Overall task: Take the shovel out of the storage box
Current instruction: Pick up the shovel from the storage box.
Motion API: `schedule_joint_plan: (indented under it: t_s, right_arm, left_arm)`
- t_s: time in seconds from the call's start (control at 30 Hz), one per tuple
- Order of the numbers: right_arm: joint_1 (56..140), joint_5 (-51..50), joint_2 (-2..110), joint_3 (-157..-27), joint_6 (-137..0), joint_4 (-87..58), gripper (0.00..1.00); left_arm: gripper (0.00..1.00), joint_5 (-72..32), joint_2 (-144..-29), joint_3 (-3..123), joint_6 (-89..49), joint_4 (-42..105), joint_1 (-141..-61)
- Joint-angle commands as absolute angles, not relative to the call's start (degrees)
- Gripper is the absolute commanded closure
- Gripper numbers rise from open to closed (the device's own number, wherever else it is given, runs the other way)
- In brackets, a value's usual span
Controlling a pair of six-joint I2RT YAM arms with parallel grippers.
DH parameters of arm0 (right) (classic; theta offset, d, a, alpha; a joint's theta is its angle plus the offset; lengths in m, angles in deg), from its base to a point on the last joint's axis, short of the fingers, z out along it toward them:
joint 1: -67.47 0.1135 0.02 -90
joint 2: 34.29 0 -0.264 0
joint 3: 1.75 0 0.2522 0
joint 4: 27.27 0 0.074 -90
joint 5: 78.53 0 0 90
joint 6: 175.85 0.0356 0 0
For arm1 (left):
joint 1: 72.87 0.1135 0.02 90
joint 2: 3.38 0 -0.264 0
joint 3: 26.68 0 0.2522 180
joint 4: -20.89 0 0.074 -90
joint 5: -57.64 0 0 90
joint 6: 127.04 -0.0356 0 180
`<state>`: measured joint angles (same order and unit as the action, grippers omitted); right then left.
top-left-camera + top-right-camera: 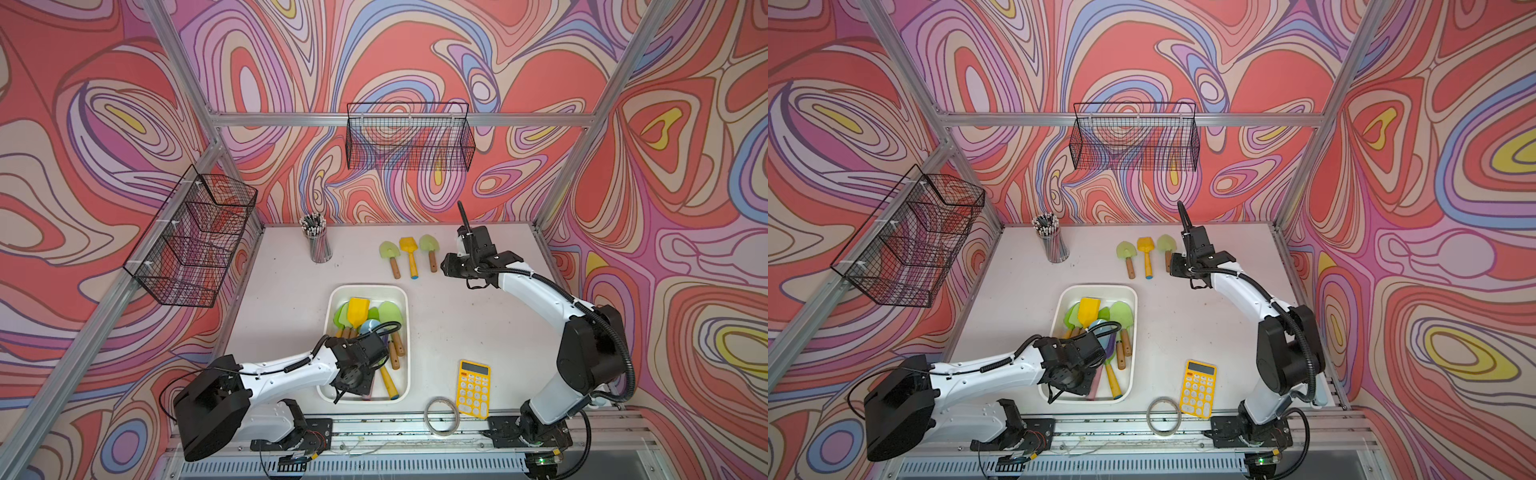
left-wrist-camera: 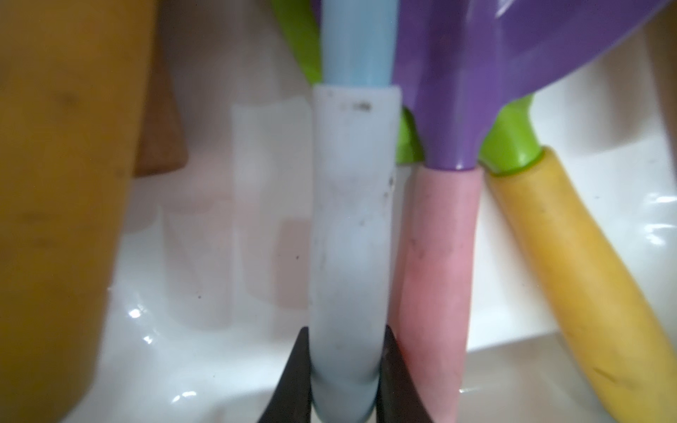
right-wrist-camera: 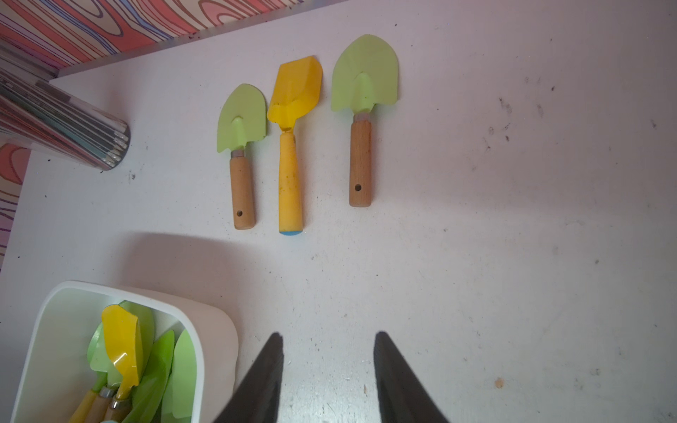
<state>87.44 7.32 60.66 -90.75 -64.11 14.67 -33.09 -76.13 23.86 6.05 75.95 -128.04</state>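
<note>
The white storage box (image 1: 368,287) stands at the table's front middle and holds several toy shovels, seen in both top views. My left gripper (image 2: 346,334) reaches down into the box and is shut on the pale blue handle of a blue shovel (image 2: 353,219). Its blue blade (image 1: 369,326) shows beyond my wrist. A purple shovel with a pink handle (image 2: 439,238) lies against it, and a yellow handle (image 2: 571,278) beside that. My right gripper (image 3: 329,338) hovers open over bare table, close to the box's far corner (image 3: 210,329).
Three shovels lie in a row at the back: green (image 1: 390,254), yellow (image 1: 409,252), green (image 1: 429,248). A pencil cup (image 1: 319,244) stands back left. A yellow calculator (image 1: 473,388) and a tape roll (image 1: 441,416) lie front right. Wire baskets (image 1: 409,137) (image 1: 195,241) hang on the walls.
</note>
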Motion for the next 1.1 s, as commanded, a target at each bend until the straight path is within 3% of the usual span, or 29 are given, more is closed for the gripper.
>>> schedule_joint_plan:
  t_s: [0.0,0.3,0.53,0.87,1.07]
  right_arm:
    - [87.79,6.96,57.94,-89.53,-63.89,14.22,0.57]
    - [89.47,-0.18,52.41,-81.25,-61.22,9.12,0.57]
    - [90.68,-14.06,47.38,-74.36,-57.46,0.11,0.52]
    - [91.44,-32.85,44.65,-66.04,-45.75,-21.99,0.43]
    - [91.63,-37.71,45.16,-62.79,-38.28,-35.34,0.43]
  left_arm:
    - [1.0,-35.78,-73.2,26.12,6.37,76.02,-127.89]
    - [1.0,-32.73,-70.82,27.97,3.89,73.08,-123.42]
    - [1.0,-23.79,-67.39,28.41,1.12,65.01,-116.12]
    - [1.0,-7.11,-66.99,30.92,4.47,49.15,-109.56]
    - [1.0,-1.61,-67.07,29.78,11.74,35.48,-109.52]
